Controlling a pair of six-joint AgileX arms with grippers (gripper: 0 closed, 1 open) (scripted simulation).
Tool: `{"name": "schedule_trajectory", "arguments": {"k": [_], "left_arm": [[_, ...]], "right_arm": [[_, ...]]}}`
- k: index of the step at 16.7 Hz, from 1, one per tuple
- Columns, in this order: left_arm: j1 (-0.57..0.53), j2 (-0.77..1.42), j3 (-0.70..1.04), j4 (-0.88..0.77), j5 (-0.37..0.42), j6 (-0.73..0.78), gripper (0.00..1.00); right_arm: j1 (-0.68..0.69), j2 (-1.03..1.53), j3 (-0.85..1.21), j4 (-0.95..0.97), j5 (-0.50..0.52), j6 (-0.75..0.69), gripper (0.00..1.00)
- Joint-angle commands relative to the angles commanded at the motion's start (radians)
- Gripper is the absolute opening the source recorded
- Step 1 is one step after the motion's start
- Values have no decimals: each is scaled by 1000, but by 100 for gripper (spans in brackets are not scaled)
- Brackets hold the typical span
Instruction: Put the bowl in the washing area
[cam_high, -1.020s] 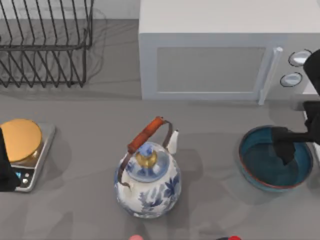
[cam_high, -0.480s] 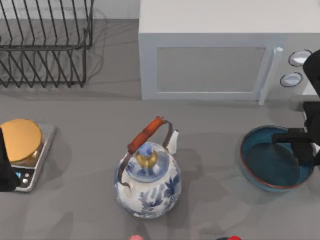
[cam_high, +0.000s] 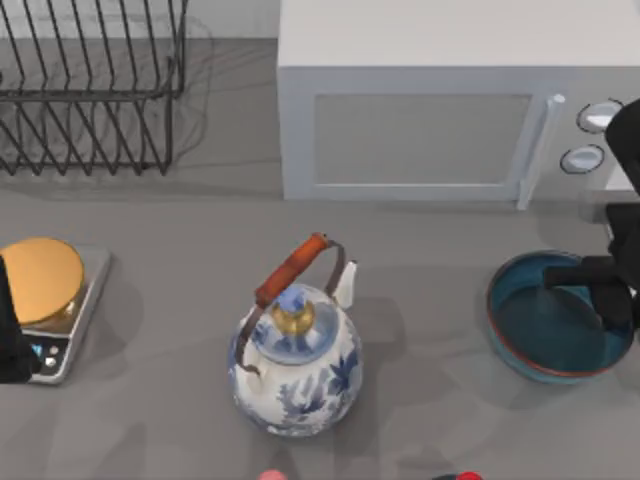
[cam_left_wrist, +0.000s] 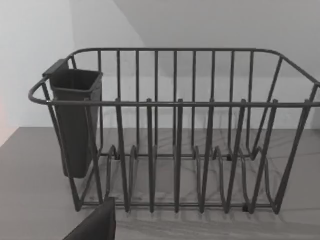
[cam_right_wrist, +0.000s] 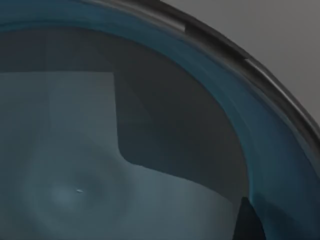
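Our right pincer (cam_high: 610, 295) hangs over the far-right rim of the bowl (cam_high: 545, 325), which sits on the surface (cam_high: 160, 400) right of the teapot (cam_high: 295, 365); whether its fingers have closed we cannot tell, and the glazed, probably slippery, breakable bowl seems best pinched across that rim.

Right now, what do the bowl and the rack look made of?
The bowl: looks like glazed ceramic, with a glossy deep-blue inside that reflects light and a thin reddish-brown rim. The rack: looks like dark metal wire, thin bent rods with a matte finish; a coating can't be ruled out.
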Motion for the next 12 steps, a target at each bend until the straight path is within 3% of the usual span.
{"name": "schedule_trajectory", "arguments": {"k": [6,12], "left_arm": [[0,0,0,0,0,0,100],[0,0,0,0,0,0,100]], "right_arm": [[-2,-8,36,-40,1,0,0],[-9,-66,268,-375,1,-2,0]]}}
